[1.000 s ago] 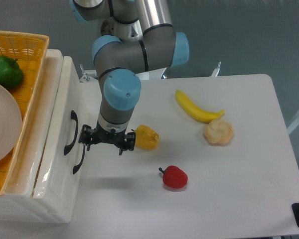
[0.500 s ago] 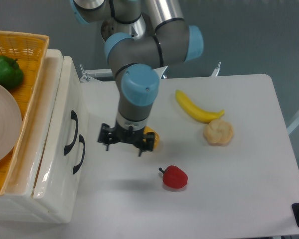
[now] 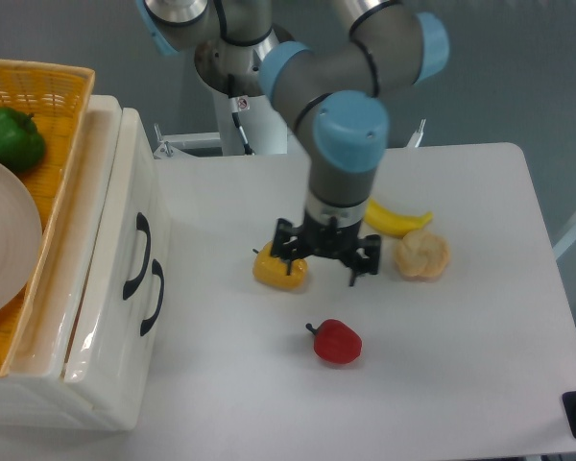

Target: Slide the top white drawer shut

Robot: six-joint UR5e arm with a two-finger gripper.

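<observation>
The top white drawer [image 3: 125, 206] sits well to the left of the pincer [image 3: 326, 261], its front flush with the lower drawer [image 3: 139, 317] beneath it, so it looks pushed fully home. It is glossy, rigid plastic, likely light on its runners; the slick flat panel offers little grip, so a push is best made flat against the front beside the curved black handle [image 3: 136, 255] rather than on the handle's bowed bar.

The pincer hangs over the counter [image 3: 461, 384], fingers spread and holding nothing. Just to its left, well below it, lies a yellow pepper [image 3: 278, 271]; a banana [image 3: 398, 221] shows just behind and a pale bun [image 3: 421, 254] just to its right. A red pepper [image 3: 337, 342] lies nearer the camera.

Far to the left, on top of the cabinet, a yellow wicker basket [image 3: 67, 82] holds a green pepper [image 3: 12, 137] and a white plate [image 3: 5, 250].
</observation>
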